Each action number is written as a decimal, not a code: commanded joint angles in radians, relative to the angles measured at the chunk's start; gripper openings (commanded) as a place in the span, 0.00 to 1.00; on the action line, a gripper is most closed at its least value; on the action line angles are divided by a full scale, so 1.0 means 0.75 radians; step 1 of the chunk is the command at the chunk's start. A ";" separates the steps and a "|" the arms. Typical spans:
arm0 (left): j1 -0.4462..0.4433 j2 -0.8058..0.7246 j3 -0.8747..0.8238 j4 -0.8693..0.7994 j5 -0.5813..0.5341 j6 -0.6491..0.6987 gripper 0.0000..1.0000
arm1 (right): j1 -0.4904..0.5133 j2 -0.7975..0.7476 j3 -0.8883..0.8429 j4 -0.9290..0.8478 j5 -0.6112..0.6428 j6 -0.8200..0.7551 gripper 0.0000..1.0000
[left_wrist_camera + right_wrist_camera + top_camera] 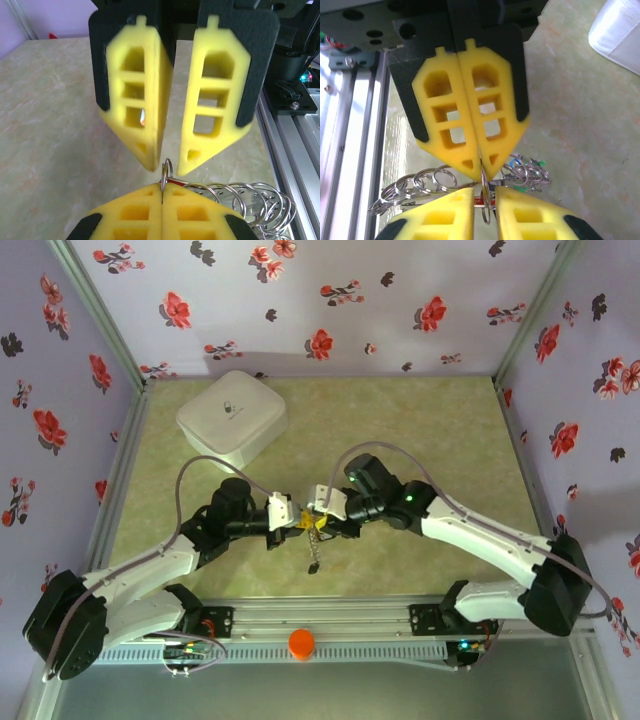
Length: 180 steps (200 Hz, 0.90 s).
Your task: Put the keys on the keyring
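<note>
My left gripper (297, 521) and right gripper (319, 518) meet tip to tip above the middle of the table. The left gripper (163, 186) is shut on a thin metal ring (166, 169) seen edge-on; I cannot tell whether it is the keyring. That ring (484, 207) runs down through the gap of my right gripper (484, 191), whose fingers stand apart, open. A red tag (492, 203) sits beside it. Keys with green and blue tags (530, 171) and a string of small split rings (420, 182) hang below, dangling (313, 552) under the grippers.
A white rounded square box (232, 417) stands at the back left. An orange pill bottle (301, 642) sits on the aluminium rail (330, 623) at the near edge. Flowered walls close in the left, back and right sides.
</note>
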 commanded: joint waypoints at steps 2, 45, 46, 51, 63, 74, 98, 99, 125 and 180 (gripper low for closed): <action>-0.008 -0.042 -0.037 0.156 0.022 -0.055 0.00 | -0.060 -0.093 -0.094 0.181 -0.129 0.126 0.21; -0.007 -0.021 -0.174 0.518 0.016 -0.248 0.00 | -0.077 -0.102 -0.179 0.275 -0.172 0.206 0.22; -0.007 -0.020 -0.177 0.523 0.016 -0.252 0.00 | -0.078 -0.102 -0.179 0.278 -0.173 0.207 0.22; -0.006 -0.016 -0.189 0.556 0.012 -0.265 0.00 | -0.078 -0.100 -0.185 0.287 -0.179 0.215 0.22; -0.007 -0.012 -0.204 0.596 0.010 -0.281 0.00 | -0.078 -0.093 -0.189 0.292 -0.193 0.225 0.22; -0.006 -0.012 -0.205 0.598 0.006 -0.280 0.00 | -0.079 -0.095 -0.191 0.281 -0.194 0.225 0.22; -0.006 -0.012 -0.205 0.591 0.003 -0.266 0.00 | -0.079 -0.109 -0.204 0.257 -0.177 0.221 0.22; -0.006 -0.012 -0.205 0.591 0.003 -0.266 0.00 | -0.079 -0.109 -0.204 0.257 -0.175 0.222 0.22; -0.007 -0.008 -0.199 0.591 0.007 -0.264 0.00 | -0.079 -0.096 -0.198 0.247 -0.150 0.221 0.21; -0.006 -0.032 -0.196 0.560 0.009 -0.260 0.00 | -0.080 -0.093 -0.185 0.236 -0.151 0.216 0.07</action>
